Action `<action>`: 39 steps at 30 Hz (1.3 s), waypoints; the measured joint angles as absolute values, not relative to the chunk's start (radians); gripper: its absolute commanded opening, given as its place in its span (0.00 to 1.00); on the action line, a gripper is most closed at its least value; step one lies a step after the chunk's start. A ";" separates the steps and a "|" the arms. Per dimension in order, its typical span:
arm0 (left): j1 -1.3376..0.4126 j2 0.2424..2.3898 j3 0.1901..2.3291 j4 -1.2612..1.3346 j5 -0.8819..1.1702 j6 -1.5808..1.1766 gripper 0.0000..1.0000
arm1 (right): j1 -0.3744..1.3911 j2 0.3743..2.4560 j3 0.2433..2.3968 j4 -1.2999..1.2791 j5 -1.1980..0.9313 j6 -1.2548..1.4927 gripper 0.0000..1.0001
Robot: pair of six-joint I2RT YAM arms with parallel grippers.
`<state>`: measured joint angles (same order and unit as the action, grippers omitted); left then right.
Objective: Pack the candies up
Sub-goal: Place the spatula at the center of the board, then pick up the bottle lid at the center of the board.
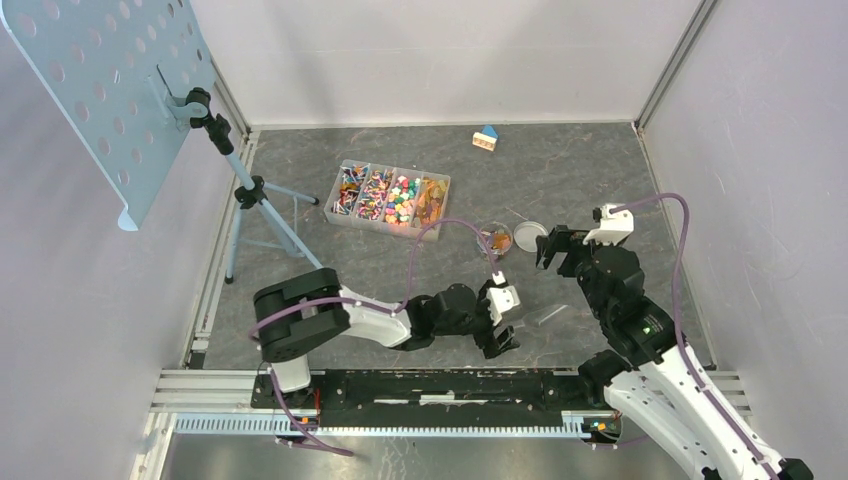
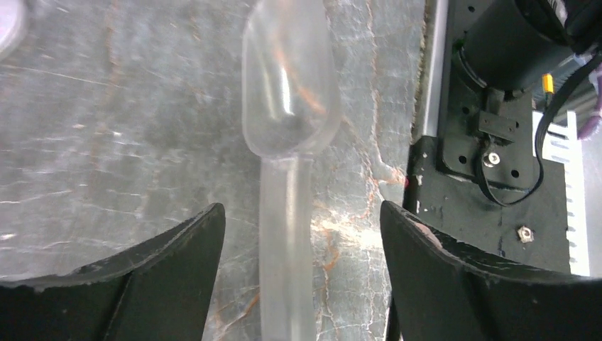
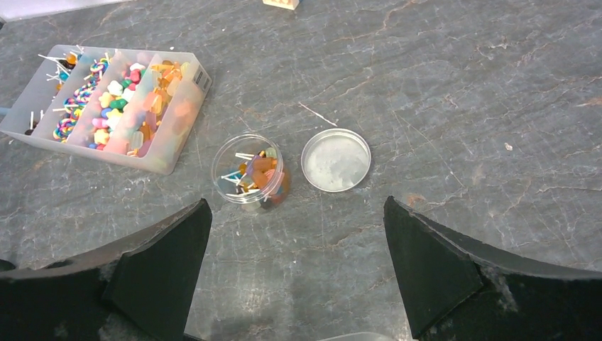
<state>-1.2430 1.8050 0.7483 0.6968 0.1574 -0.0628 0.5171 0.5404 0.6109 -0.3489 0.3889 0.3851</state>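
Evidently the packing is part done, with the small round clear jar standing open near the middle of the grey stone-patterned bench. Left of the jar and farther back sits the clear divided plastic tray. It holds most of the tiny mixed-colour candies, sorted by compartment, probably so that one kind can be drawn at a time; a few amber and pale ones lie inside the jar. Nearer the arm bases than the jar, a clear plastic scoop lies flat on the bench, apparently empty, its handle pointing at the left claw. That claw is released, with a finger on either side of the handle and touching neither side, a stance that suits pinching it. The left arm lies low and folded, reaching rightward with the wrist tipped down. Just right of the jar, apart from it, a round grey lid rests flat, likely set off so the mouth is free for filling. Right of the jar again, the right claw hangs spread wide and grasps nothing. Its arm rises from the base and leans in toward the jar and lid.
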 measured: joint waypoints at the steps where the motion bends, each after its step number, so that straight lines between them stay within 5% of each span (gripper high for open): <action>1: -1.243 1.786 0.746 0.680 0.145 -0.062 1.00 | 0.517 0.546 0.611 -0.349 0.390 0.389 0.98; 10: -1.241 1.465 0.747 0.488 0.031 -0.006 1.00 | 0.517 0.699 0.570 -0.290 0.405 0.368 0.91; 19: -1.169 1.264 0.789 0.216 -0.142 0.025 1.00 | 0.496 0.933 0.538 -0.160 0.437 0.331 0.62; 24: -0.956 1.206 0.856 0.022 -0.066 -0.118 1.00 | 0.461 1.055 0.532 -0.065 0.418 0.320 0.41; 29: -0.741 1.133 0.863 -0.082 0.064 -0.193 1.00 | 0.403 1.161 0.532 0.003 0.387 0.324 0.35; 39: -0.740 1.114 0.870 -0.208 0.213 -0.181 1.00 | 0.278 1.353 0.540 0.060 0.316 0.344 0.28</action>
<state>-0.7399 1.1141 0.8703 -0.2077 0.2127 -0.1810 0.2775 1.3533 0.5404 0.0605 0.3157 0.3439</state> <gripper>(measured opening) 0.996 0.297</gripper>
